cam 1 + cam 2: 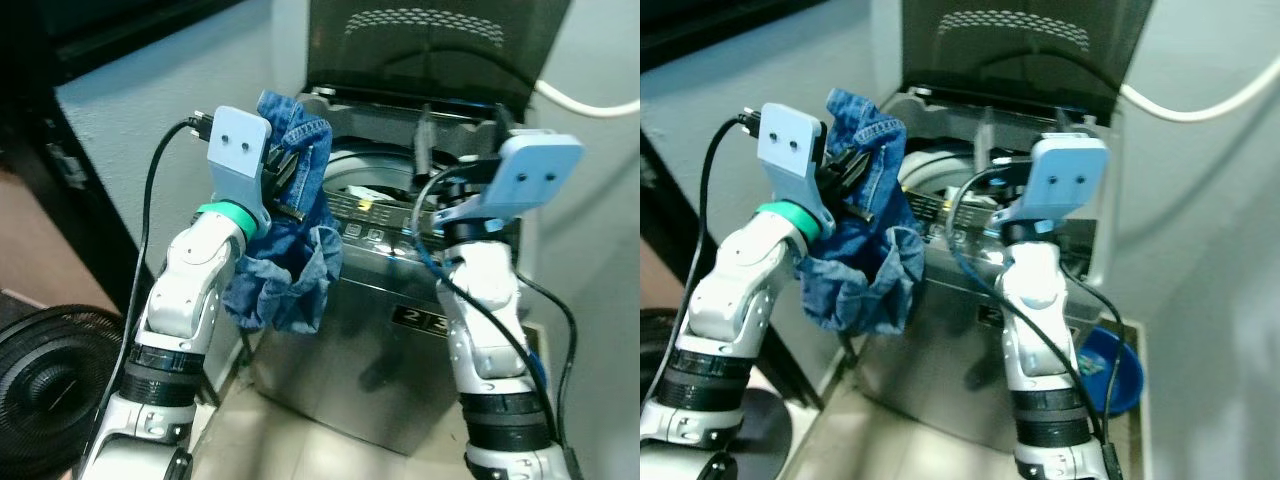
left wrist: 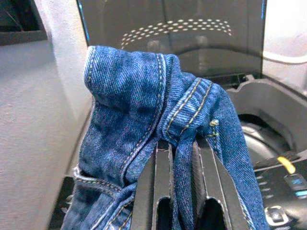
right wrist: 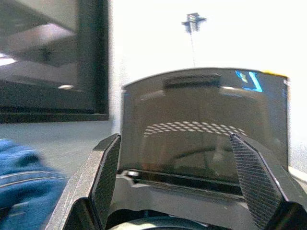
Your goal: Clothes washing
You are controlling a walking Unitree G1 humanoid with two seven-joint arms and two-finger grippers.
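I have the left claw [image 2: 180, 191] raised at the near-left corner of the washing machine [image 1: 370, 330], and its two black fingers [image 2: 156, 187] are pinched on a pair of blue jeans [image 1: 285, 250]. In the left wrist view the denim is bunched over the fingertips, with a seamed fold and a small rivet sitting right above them. In the head views the rest of the jeans hangs down from the claw in a crumpled mass, draped against the machine's front-left edge and outside the tub, beside my left forearm.

The washing machine is a top loader with its dark lid [image 1: 430, 45] standing upright at the back, a pattern of pale dots across the lid's middle. I can see the round tub opening [image 1: 365, 165] under the lid, and a control panel [image 1: 365, 215] with buttons along the front rim. I cannot tell what, if anything, lies inside the tub.

My right claw [image 3: 180, 187] is held up over the machine's right side, well apart from the jeans. In the right wrist view its fingers [image 3: 108, 177] are spread wide with nothing between them, pointing at the raised lid.

A white cable [image 1: 590, 105] runs along the wall at the right, a blue bowl [image 1: 1110, 370] sits on the floor beside the machine, and a round black object [image 1: 50, 390] lies at my lower left.
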